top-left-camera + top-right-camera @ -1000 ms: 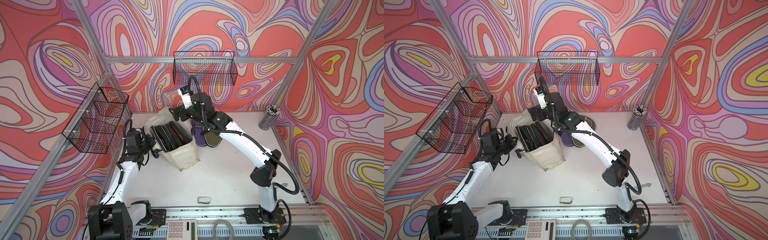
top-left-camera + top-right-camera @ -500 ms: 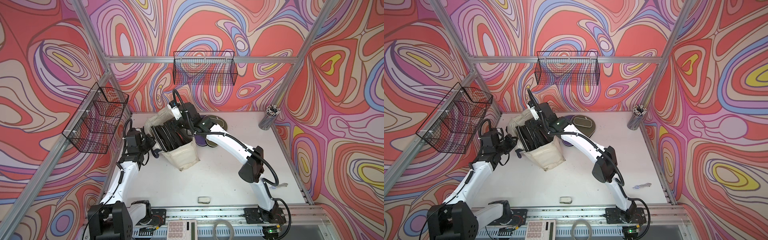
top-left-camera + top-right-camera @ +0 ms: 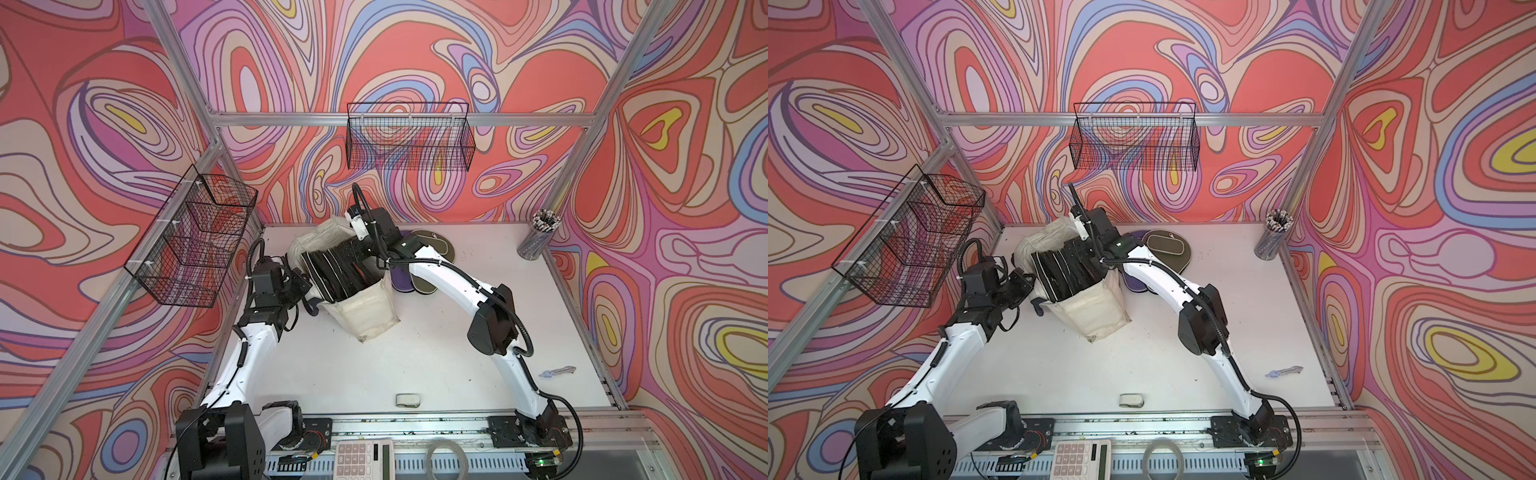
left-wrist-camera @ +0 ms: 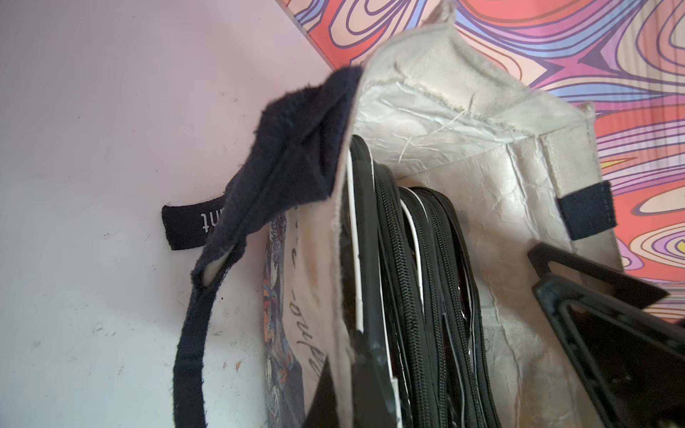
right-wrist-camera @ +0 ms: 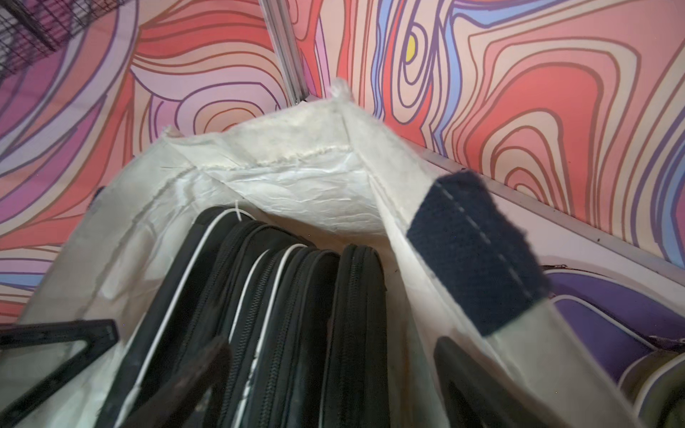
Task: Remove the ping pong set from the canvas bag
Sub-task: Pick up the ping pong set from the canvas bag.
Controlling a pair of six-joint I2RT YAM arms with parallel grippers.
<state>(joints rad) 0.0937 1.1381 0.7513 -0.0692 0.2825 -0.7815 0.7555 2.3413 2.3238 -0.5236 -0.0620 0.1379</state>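
The cream canvas bag [image 3: 365, 311] [image 3: 1096, 307] stands open at the back left of the table. Several black zippered cases of the ping pong set [image 3: 340, 270] [image 5: 296, 296] [image 4: 419, 278] stand packed on edge inside it. My left gripper [image 3: 307, 289] [image 4: 346, 389] is shut on the bag's printed side wall at the rim, next to the navy handle [image 4: 281, 155]. My right gripper [image 3: 357, 249] [image 5: 333, 348] is open and reaches into the bag's mouth. One finger [image 5: 200, 370] is over the cases. The other finger [image 5: 474, 378] lies by the far side wall.
A purple case [image 3: 401, 278] and an olive round case [image 3: 432, 245] lie on the table to the right of the bag, under my right arm. Wire baskets [image 3: 409, 141] [image 3: 195, 241] hang on the walls. A pen cup [image 3: 540, 232] stands back right. A small white object [image 3: 409, 400] and a grey tool [image 3: 557, 371] lie in front.
My right arm has come down into the bag's mouth. Its jaws have narrowed slightly. The left arm has held still.
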